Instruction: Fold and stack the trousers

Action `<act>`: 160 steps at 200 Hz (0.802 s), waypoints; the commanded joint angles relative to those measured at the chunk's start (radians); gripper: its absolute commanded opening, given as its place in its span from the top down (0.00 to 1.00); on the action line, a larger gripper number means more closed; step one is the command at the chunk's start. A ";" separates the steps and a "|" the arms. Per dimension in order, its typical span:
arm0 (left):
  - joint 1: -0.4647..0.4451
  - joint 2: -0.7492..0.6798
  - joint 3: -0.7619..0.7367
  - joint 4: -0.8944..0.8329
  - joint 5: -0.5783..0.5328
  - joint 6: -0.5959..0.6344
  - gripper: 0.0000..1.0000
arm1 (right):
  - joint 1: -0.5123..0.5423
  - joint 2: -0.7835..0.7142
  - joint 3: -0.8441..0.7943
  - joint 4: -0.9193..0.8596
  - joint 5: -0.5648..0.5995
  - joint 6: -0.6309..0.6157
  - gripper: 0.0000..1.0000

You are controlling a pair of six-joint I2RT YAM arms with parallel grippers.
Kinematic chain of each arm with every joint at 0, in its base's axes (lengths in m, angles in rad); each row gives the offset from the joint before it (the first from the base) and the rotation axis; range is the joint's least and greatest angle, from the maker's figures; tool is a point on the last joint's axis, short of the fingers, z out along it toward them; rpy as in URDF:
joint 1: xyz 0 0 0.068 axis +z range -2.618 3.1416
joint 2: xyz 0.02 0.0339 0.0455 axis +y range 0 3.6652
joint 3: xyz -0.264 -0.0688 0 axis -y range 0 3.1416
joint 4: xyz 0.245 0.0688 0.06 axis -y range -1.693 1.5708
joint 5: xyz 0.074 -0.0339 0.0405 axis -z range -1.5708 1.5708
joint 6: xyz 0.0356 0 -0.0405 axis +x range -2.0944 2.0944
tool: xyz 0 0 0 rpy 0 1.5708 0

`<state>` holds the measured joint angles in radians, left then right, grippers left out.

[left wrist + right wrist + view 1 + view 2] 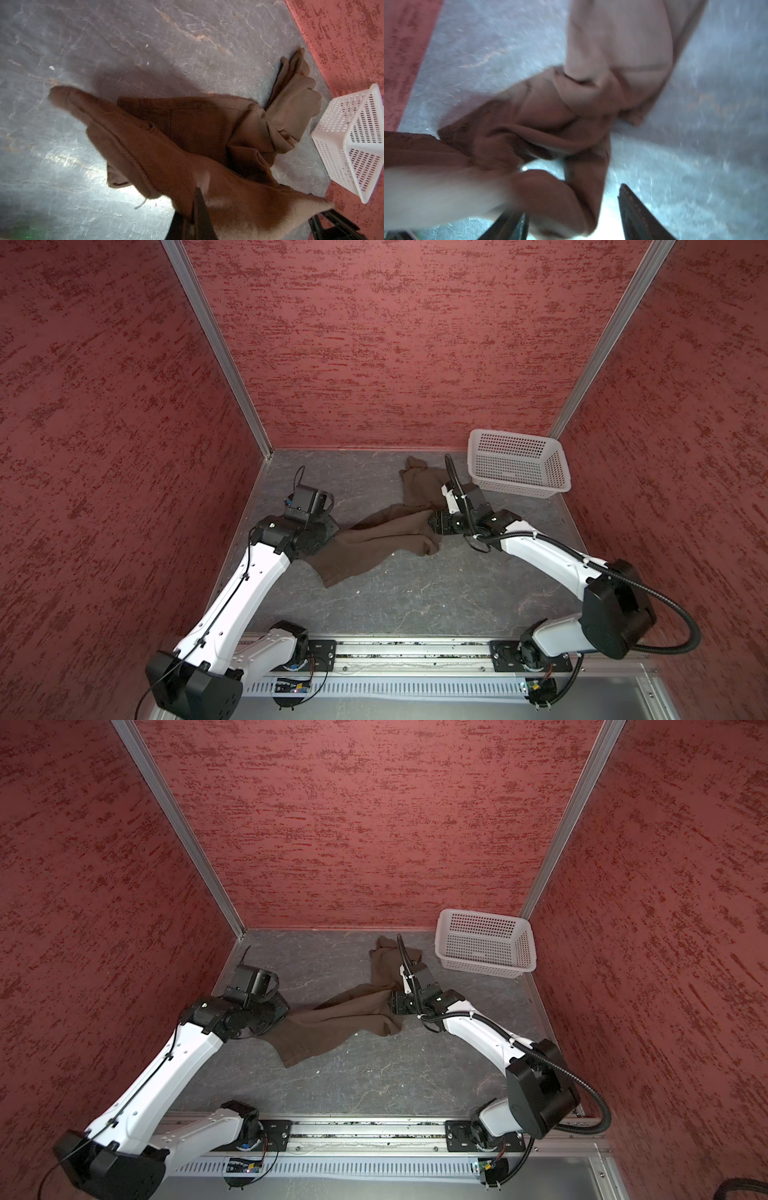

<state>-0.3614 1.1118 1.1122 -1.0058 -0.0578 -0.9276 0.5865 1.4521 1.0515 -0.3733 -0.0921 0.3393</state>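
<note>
Trailing from beside the white basket (515, 466), the trousers (386, 539) run lengthwise to the left gripper (259, 209), clamped on their far end; right gripper (433, 524), nearer the basket, stands spread, holding nothing.

Left arm (257, 572), right arm (552, 556): white shells, black joints. Left pincer (266, 216), right pincer (571, 220): both black. Thin black cable (248, 556) frame left; ribbed black hose (511, 535) frame right.
</note>
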 commanded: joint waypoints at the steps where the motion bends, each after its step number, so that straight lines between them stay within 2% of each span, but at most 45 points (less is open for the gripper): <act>1: -0.114 0.045 0.032 0.036 -0.016 -0.015 1.00 | 0.081 -0.016 0.101 0.016 0.068 -0.138 0.30; 21: -0.169 0.085 0.052 0.046 0.002 -0.026 1.00 | 0.088 -0.010 0.140 0.030 0.001 -0.144 0.26; 35: -0.173 0.107 0.075 0.033 0.005 -0.022 1.00 | 0.104 -0.013 0.132 0.093 -0.049 -0.110 0.04; 40: -0.174 0.109 0.080 0.032 0.003 -0.022 1.00 | 0.114 -0.013 0.126 0.124 -0.058 -0.092 0.02; 60: -0.168 0.099 0.081 0.066 0.012 -0.020 1.00 | 0.155 -0.004 0.107 0.257 -0.130 -0.038 0.02; 80: -0.126 0.098 0.090 0.102 0.051 -0.008 1.00 | 0.204 0.072 0.117 0.345 -0.209 0.005 0.02; 118: -0.053 0.146 0.187 0.039 0.068 0.053 1.00 | 0.329 0.163 0.101 0.515 -0.262 0.088 0.02; 145: -0.017 0.127 0.159 0.058 0.098 0.046 1.00 | 0.388 0.278 0.154 0.547 -0.272 0.090 0.02; 160: 0.000 0.114 0.134 0.089 0.138 0.035 1.00 | 0.391 0.328 0.168 0.553 -0.254 0.098 0.10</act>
<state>-0.3893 1.2499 1.2675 -0.9642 0.0254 -0.9009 0.9642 1.7119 1.1797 0.1009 -0.3344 0.4084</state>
